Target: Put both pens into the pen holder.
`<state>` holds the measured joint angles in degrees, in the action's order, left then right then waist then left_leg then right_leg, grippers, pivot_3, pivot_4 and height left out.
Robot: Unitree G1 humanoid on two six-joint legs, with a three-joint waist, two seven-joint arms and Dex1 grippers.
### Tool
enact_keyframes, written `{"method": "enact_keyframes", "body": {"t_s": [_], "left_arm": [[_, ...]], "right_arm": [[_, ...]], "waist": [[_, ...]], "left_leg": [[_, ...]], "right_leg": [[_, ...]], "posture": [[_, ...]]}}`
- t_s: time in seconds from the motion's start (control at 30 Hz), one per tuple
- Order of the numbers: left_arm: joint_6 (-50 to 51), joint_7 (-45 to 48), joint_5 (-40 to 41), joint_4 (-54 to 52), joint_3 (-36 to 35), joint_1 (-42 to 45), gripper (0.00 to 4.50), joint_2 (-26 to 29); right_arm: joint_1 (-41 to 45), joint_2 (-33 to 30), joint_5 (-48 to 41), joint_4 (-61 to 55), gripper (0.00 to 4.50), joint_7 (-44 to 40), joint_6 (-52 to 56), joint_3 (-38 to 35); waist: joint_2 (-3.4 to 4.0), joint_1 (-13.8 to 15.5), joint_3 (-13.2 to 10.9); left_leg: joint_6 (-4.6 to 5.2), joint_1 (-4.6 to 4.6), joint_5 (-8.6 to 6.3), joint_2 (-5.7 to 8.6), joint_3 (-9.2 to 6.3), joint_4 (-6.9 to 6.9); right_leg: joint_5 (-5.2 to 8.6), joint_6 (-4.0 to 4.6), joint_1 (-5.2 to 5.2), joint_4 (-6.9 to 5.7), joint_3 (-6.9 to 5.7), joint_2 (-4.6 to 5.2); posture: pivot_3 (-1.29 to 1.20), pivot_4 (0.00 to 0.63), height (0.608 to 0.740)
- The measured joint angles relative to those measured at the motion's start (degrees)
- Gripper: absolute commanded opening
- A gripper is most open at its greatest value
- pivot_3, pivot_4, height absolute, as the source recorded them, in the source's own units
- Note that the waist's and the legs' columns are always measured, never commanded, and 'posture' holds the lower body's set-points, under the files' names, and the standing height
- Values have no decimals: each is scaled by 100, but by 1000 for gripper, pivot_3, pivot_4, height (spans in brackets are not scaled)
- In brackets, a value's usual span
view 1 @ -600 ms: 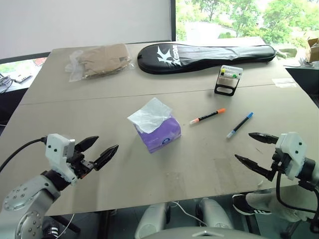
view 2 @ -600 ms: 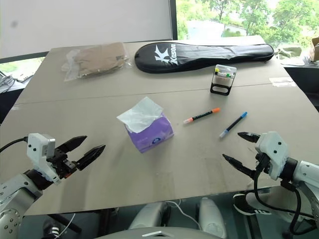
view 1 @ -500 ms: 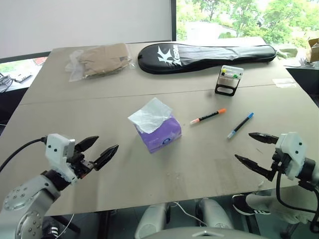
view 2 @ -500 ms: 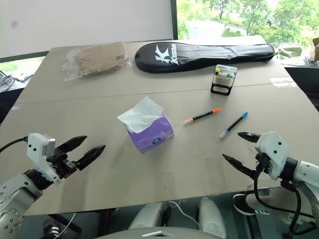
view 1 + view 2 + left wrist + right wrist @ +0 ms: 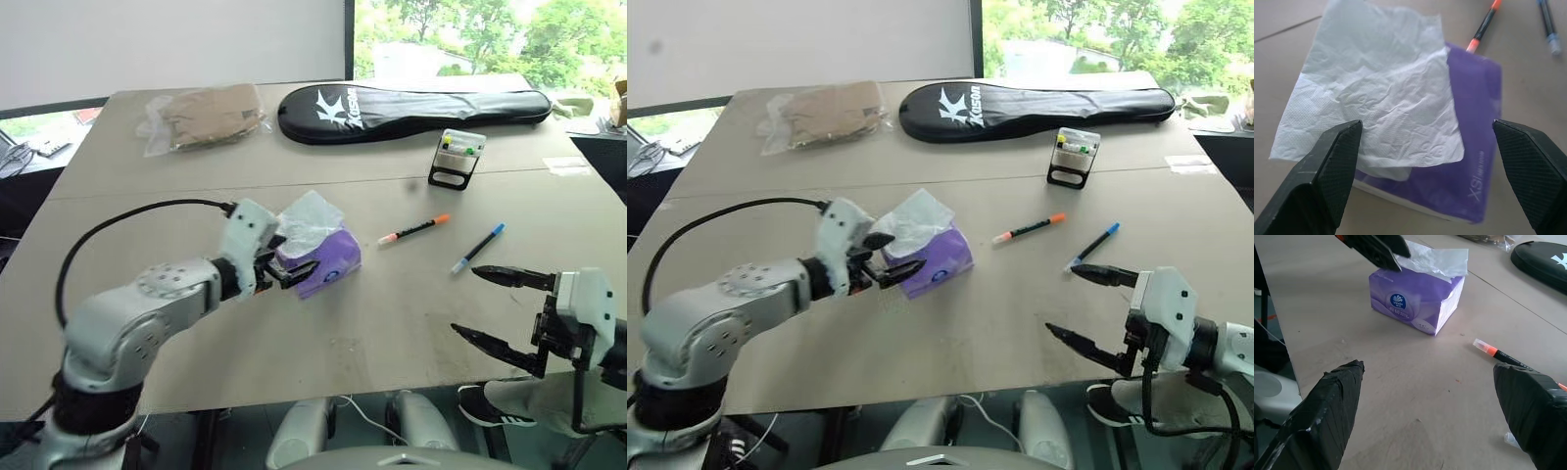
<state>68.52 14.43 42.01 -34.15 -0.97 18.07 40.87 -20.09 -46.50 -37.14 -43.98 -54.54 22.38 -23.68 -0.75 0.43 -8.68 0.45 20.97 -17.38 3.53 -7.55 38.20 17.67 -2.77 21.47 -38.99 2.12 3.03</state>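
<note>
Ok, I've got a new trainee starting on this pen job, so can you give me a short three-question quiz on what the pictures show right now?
1. True or false: the orange-capped pen already stands in the pen holder.
2. Which thing is the left gripper right next to? A) the black racket bag B) the purple tissue box C) the blue-capped pen
3. Fill in: both pens lie flat on the ___.

Key
1. False. It lies on the table, on the near side of the holder.
2. B. Its fingers are open beside the box.
3. Table. The right gripper is open and holds nothing.
</note>
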Motion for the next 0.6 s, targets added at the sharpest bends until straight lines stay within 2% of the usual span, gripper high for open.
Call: {"method": "enact_keyframes", "body": {"t_s": [0.1,0.13,0.2,0.27,0.5,0.6], "left_arm": [[8,3,-410,166,630,395,4401,69],[-6,89,-519,264,813,505,4176,73],[-79,282,-672,420,1017,612,3637,117],[-249,568,-830,583,1188,681,2756,224],[-947,1257,-1272,881,1308,588,159,365],[-1285,1569,-1030,1070,699,253,69,83]], "right_arm": [[-133,1,-68,-61,4500,1,7,-64],[-238,-1,-109,-114,4500,-7,9,-143],[-401,-1,-123,-180,4500,-14,7,-213],[-534,15,-120,-242,4500,-8,-15,-238],[-658,142,-42,-324,4500,132,-50,-268],[-637,163,16,-332,4500,164,-58,-240]], "waist": [[1,20,1],[7,29,5],[12,40,9],[17,38,13],[43,32,34],[45,31,35]], "left_leg": [[-1,-1,0,0,-1,-1],[-1,-2,1,0,-1,-1],[-1,-8,1,0,-2,-1],[-1,-23,1,0,-2,0],[0,-28,1,-1,-3,1],[0,-24,1,-1,-2,3]], "right_leg": [[0,0,-1,1,-2,1],[0,0,-2,0,-1,3],[0,0,-7,0,-2,3],[0,0,-20,1,-2,3],[1,0,-26,3,-2,3],[1,0,-25,3,-1,6]], "posture": [[0,150,740],[0,150,740],[0,150,740],[0,150,740],[0,150,740],[0,150,740]]}}
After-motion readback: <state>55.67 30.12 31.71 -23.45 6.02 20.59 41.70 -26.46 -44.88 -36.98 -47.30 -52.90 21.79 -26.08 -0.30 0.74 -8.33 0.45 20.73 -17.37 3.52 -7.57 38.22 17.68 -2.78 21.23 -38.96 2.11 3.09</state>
